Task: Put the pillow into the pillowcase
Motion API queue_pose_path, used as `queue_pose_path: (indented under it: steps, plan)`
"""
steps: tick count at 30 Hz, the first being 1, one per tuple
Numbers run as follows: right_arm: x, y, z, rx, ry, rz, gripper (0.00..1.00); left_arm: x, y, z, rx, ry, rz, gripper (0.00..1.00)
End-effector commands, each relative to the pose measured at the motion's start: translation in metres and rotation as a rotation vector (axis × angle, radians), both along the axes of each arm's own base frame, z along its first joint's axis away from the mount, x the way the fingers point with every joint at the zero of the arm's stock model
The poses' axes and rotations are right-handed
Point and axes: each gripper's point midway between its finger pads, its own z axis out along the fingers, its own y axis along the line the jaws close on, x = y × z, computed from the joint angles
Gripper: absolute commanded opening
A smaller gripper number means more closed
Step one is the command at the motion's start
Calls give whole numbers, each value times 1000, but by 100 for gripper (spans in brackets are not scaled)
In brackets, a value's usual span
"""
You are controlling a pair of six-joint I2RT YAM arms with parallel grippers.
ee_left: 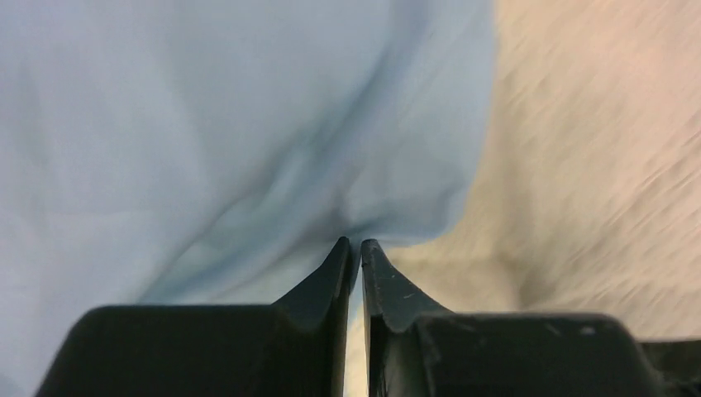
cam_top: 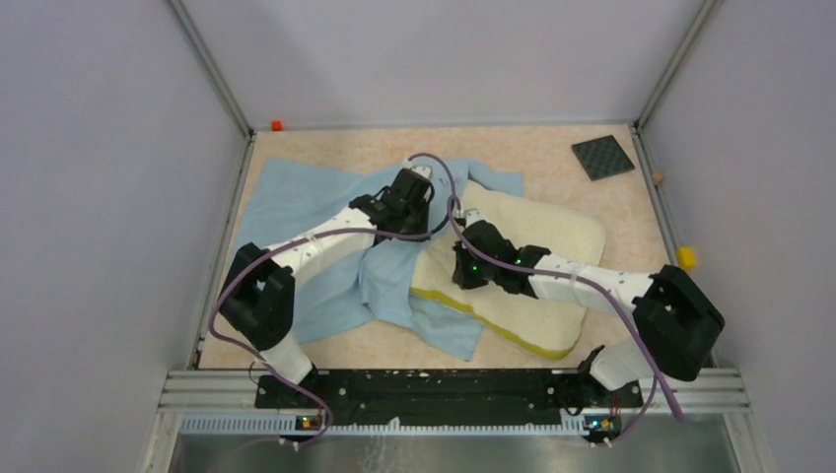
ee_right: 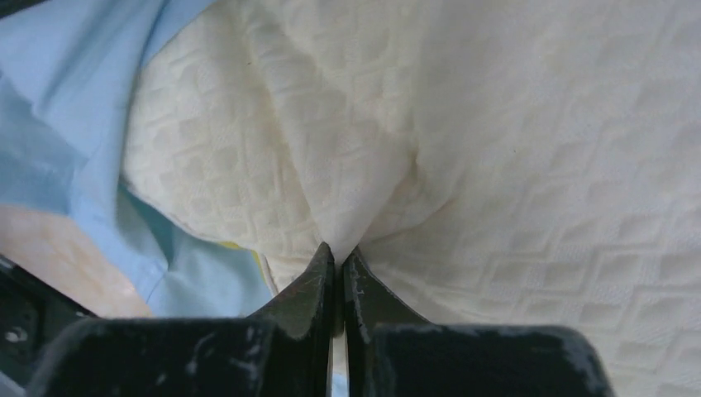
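the left gripper (ee_left: 353,241) pinches a fold of the light-blue pillowcase (ee_left: 207,124), its fingers nearly together and the cloth puckered at their tips, beside the cream pillow. the right gripper (ee_right: 337,248) is clamped on a pinch of the cream pillow (ee_right: 496,124), the quilted cover drawn into creases at its closed tips. seen from above, the pillow lies at an angle right of centre, its left end overlapping the crumpled pillowcase, which spreads over the left half of the table. a yellow band (cam_top: 493,320) runs along the pillow's near edge, and a dark square pad (cam_top: 602,157) sits near the far right corner
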Motion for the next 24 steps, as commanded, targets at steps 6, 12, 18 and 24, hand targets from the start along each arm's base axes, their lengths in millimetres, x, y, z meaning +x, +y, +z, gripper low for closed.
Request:
queue_pose_path:
  steps: [6,12,18,24]
  plan:
    - [55,62,71,256,-78,-96,0,41,-20,60,-64,-154,-48,18]
    - [55,62,90,329,-105,-101,0,-1,20,61,-60,-158,23,47]
    - [59,60,96,306,-129,-96,0,-46,63,24,6,-93,159,60]
    - [60,59,96,214,-186,-63,0,-61,72,-16,17,-37,203,61]
